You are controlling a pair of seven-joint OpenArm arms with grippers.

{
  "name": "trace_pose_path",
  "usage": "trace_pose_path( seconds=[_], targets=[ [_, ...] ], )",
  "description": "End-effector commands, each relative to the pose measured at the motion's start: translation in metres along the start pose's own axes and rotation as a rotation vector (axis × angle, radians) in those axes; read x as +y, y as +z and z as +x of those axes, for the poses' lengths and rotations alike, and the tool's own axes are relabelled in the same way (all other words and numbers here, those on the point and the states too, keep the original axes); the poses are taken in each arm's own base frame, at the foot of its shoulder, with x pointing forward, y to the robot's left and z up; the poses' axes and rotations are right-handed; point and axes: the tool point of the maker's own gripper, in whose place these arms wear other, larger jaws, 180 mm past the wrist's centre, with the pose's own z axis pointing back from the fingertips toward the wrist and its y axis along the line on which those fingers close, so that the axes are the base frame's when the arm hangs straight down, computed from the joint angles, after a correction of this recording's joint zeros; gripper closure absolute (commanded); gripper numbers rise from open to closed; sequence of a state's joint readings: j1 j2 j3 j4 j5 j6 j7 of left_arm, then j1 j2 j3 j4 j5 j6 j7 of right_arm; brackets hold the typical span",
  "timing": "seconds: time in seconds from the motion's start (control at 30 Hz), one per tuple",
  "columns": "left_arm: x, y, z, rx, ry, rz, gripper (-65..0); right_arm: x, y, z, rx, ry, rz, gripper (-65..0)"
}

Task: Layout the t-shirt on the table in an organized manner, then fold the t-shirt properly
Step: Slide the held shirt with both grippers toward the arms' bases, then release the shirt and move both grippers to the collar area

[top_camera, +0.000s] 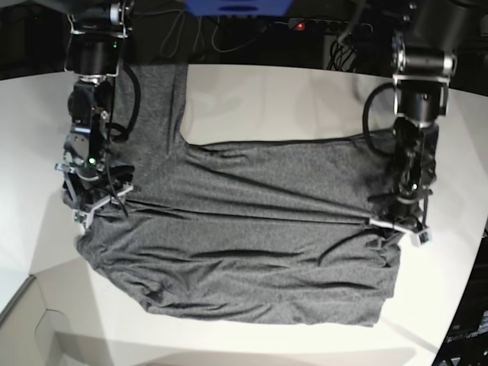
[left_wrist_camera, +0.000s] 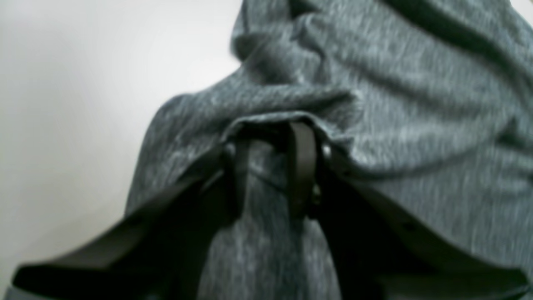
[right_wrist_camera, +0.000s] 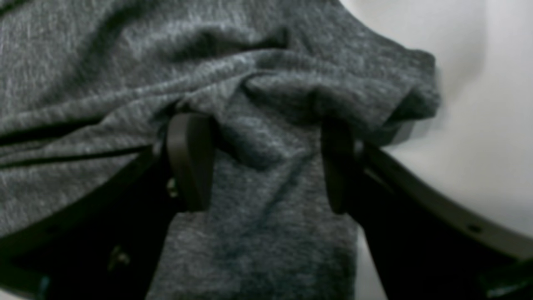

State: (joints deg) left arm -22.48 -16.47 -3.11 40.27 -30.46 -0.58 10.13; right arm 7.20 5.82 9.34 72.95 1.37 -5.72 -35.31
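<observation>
Where the white table (top_camera: 252, 99) curves away at its far edge, the room behind goes dark, with cables and a small red light along the back. The t-shirt (top_camera: 252, 244) lies spread on that table between the two tools, heathered charcoal, rumpled in long creases that run from one tool toward the other. Its long axis runs across the table from tool to tool, and one strip of cloth reaches up to the far edge of the table beside the right arm; whether that strip is a sleeve I cannot tell.

The left tool (left_wrist_camera: 270, 166) stands at the shirt's edge with its two black fingers (left_wrist_camera: 302, 166) drawn close, clamped on a bunched fold of the t-shirt that rises between them and drapes over the tips. Bare table shows just beyond that fold to one side of it.

The right tool (right_wrist_camera: 264, 162) stands at the opposite edge with its fingers (right_wrist_camera: 189, 160) wide apart. Cloth fills the gap between them and a ridge lies over both tips, but neither pad visibly presses it.
</observation>
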Motion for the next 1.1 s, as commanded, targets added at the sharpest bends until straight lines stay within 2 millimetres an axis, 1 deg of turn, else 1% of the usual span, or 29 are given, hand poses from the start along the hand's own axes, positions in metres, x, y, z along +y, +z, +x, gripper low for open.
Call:
trace_pose_path(
  seconds=[0.0, 0.03, 0.13, 0.2, 0.37, 0.57, 0.7, 0.73, 0.83, 0.9, 0.97, 1.03, 1.07],
  targets=[
    [0.0, -0.001, 0.007, 0.01, 0.009, 0.006, -16.4, -0.008, 0.004, -0.004, 0.032, 0.01, -0.028, -40.2],
    [-0.003, 0.0, 0.013, -0.005, 0.011, -0.002, -16.4, -0.008, 0.009, 0.001, 0.015, 0.009, -0.026, -40.2],
    [-0.023, 0.006, 0.044, -0.088, 0.001, -0.055, -16.3, -0.009, 0.024, 0.007, -0.026, 0.017, -0.022, -40.2],
    [-0.034, 0.011, 0.06, -0.132, -0.005, -0.082, -16.3, -0.009, 0.031, 0.013, -0.054, 0.017, -0.019, -40.2],
    [-0.042, 0.024, 0.062, -0.165, -0.021, -0.115, -16.3, -0.012, 0.041, 0.012, -0.074, 0.024, -0.021, -40.2],
    [-0.041, 0.036, 0.055, -0.174, -0.039, -0.129, -16.3, -0.015, 0.041, 0.011, -0.072, 0.023, -0.028, -40.2],
    [-0.056, 0.052, 0.06, -0.216, -0.051, -0.174, -16.3, -0.016, 0.048, 0.017, -0.099, 0.024, -0.028, -40.2],
    [-0.06, 0.057, 0.062, -0.231, -0.054, -0.188, -16.3, -0.017, 0.052, 0.019, -0.115, 0.026, -0.028, -40.2],
    [-0.076, 0.074, 0.075, -0.283, -0.061, -0.234, -16.3, -0.015, 0.066, 0.037, -0.175, 0.022, -0.021, -40.2],
    [-0.085, 0.087, 0.078, -0.307, -0.057, -0.266, -16.3, -0.016, 0.077, 0.04, -0.2, 0.026, -0.02, -40.2],
    [-0.094, 0.1, 0.074, -0.31, -0.032, -0.306, -16.3, -0.018, 0.089, 0.043, -0.229, 0.032, -0.021, -40.2],
    [-0.097, 0.108, 0.067, -0.301, -0.005, -0.331, -16.3, -0.021, 0.101, 0.041, -0.243, 0.04, -0.022, -40.2],
    [-0.097, 0.111, 0.063, -0.293, 0.007, -0.339, -16.3, -0.025, 0.109, 0.037, -0.248, 0.043, -0.03, -40.2]
  ],
)
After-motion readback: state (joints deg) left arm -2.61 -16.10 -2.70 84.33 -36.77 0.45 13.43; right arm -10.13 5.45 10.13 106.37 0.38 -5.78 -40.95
